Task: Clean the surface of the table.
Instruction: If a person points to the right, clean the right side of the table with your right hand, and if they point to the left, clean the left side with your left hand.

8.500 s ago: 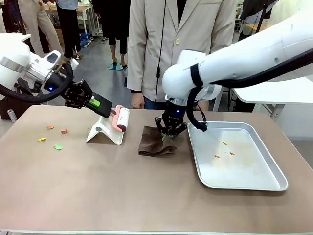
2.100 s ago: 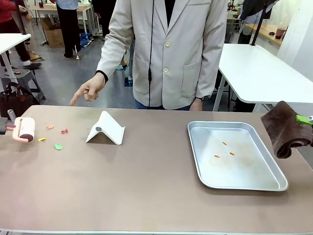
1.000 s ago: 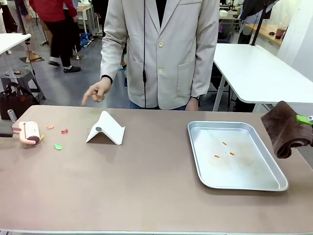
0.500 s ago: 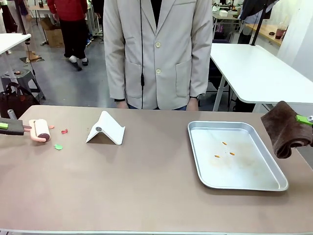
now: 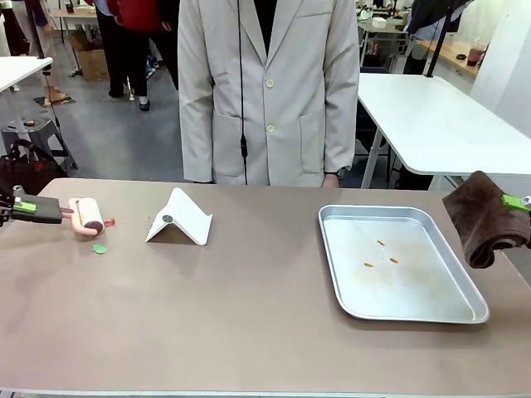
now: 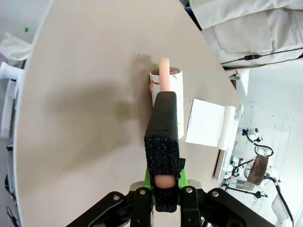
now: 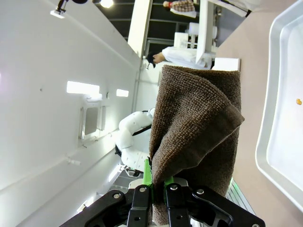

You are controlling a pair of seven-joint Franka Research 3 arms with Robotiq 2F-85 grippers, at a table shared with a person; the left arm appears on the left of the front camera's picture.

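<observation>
The brownish table (image 5: 249, 315) carries a red scrap (image 5: 109, 222) and a green scrap (image 5: 99, 248) at its far left. My left gripper (image 5: 29, 207) is shut on the handle of a pink lint roller (image 5: 87, 217), whose drum lies on the tabletop right beside the red scrap. The left wrist view has the gripper (image 6: 161, 189) clamped on the black foam handle, with the roller (image 6: 166, 90) flat on the table (image 6: 85, 94). At the right edge my right gripper (image 5: 516, 201) is shut on a folded brown cloth (image 5: 484, 217), held above the table; the cloth (image 7: 196, 137) hangs from the gripper (image 7: 158, 184).
A white folded stand (image 5: 178, 218) sits to the right of the roller. A steel tray (image 5: 415, 290) with a few orange scraps lies at the right. A person in a pale coat (image 5: 265, 91) stands at the far edge, arms down.
My left gripper has rolled the lint roller to the right, over the orange scraps up to the red one. The person's pointing hand has dropped away. The right arm has lifted the cloth and moved it to the right edge.
</observation>
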